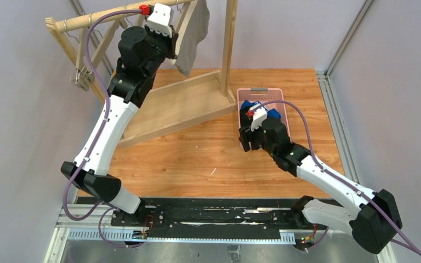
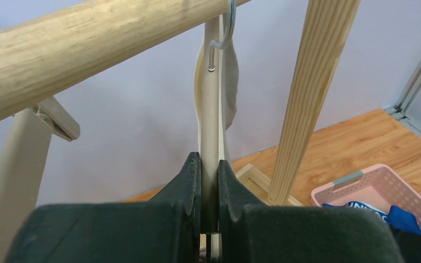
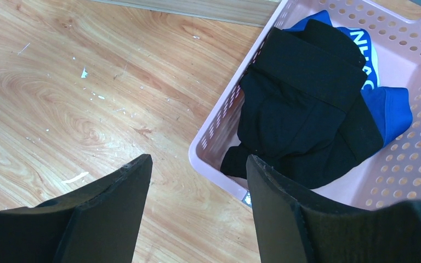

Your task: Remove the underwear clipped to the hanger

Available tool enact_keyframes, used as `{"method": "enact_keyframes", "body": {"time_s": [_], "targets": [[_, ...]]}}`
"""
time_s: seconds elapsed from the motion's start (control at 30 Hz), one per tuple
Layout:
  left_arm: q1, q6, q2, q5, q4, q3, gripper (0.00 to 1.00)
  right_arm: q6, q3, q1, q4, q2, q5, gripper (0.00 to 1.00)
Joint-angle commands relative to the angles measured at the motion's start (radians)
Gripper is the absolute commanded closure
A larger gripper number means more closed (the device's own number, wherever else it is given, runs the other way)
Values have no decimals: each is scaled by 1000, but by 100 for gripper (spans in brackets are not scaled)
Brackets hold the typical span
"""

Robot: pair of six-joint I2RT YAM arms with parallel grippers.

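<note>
The grey underwear (image 1: pixel 193 38) hangs from a cream hanger (image 2: pixel 211 120) on the wooden rail (image 2: pixel 77 49); in the left wrist view its cloth (image 2: pixel 231 93) shows just behind the hanger. My left gripper (image 2: pixel 209 164) is raised to the rail and shut on the hanger's cream body, seen edge-on; it also shows in the top view (image 1: pixel 174 45). The black underwear (image 3: pixel 301 109) lies on top of the blue underwear (image 3: pixel 383 104) in the pink basket (image 3: pixel 416 164). My right gripper (image 3: pixel 197 164) is open and empty, low over the basket's near left corner.
The wooden drying rack's upright post (image 2: pixel 312 93) stands just right of the hanger, and its base frame (image 1: pixel 186 104) lies on the wooden table. Another hanger (image 1: pixel 82 76) hangs at the rail's left end. The pink basket (image 1: pixel 277 98) sits right of the rack.
</note>
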Motion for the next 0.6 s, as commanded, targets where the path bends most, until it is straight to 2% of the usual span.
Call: {"method": "enact_keyframes", "body": {"time_s": [0.0,0.37,0.57], "targets": [[2,49,-55,-22,81,-19,100,13,14,22,44,18,-18,35],[1,103,-130,19,-36,-45,100,5,47,24,52,69,-24,34],[1,117,-183,23,-82,-144,100,-19,86,24,43,93,-17,34]]}}
